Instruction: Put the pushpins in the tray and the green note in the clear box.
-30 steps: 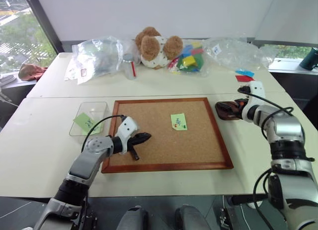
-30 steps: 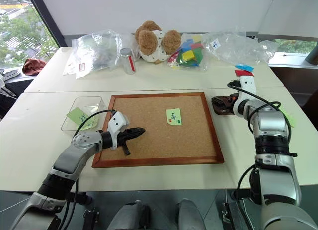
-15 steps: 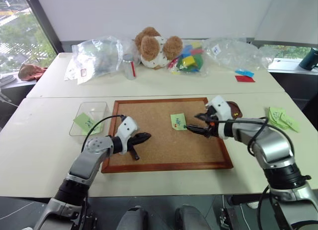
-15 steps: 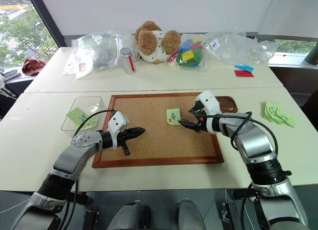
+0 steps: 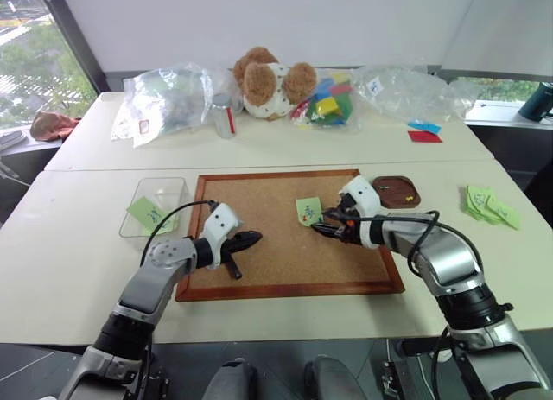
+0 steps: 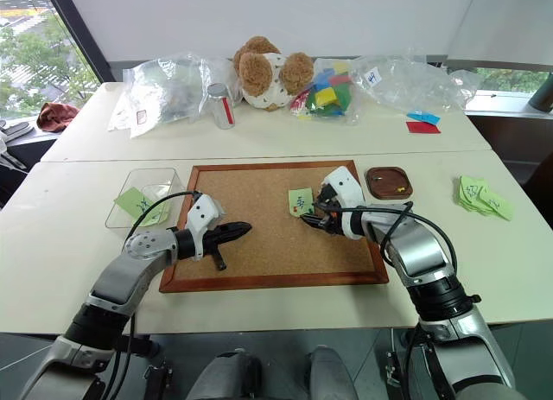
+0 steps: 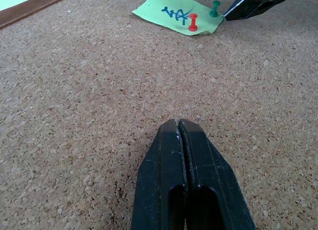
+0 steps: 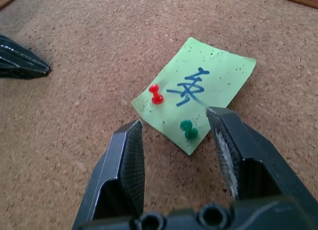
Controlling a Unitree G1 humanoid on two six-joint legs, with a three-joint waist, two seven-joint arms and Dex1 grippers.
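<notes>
1. Head views: the right claw (image 6: 313,219) has swung in from the tray (image 6: 388,182) at the surface's right side to the middle of the corkboard (image 5: 259,262). It now sits at the right edge of the green note (image 6: 301,201) pinned there, its fingers partly apart. The left claw (image 5: 251,239) has not moved; it rests over the corkboard's left part, shut and empty. The clear box (image 5: 143,231) lies just off the corkboard's left edge with another green slip in it. A small yellow speck lies in the tray, too small to identify.

2. Left wrist view: the left claw's fingers (image 7: 191,155) are pressed together just over bare cork. Ahead, the note carries a red pushpin (image 7: 193,22) and a green pushpin (image 7: 214,8), with the right claw's tips beside the green one.

3. Right wrist view: the right claw's jaws stand open on either side of the green pushpin, not touching it; the red pushpin (image 8: 156,94) sits further up the note. Judged from this, the green pin is the next pick, and the note stays pinned until both pins are out.
</notes>
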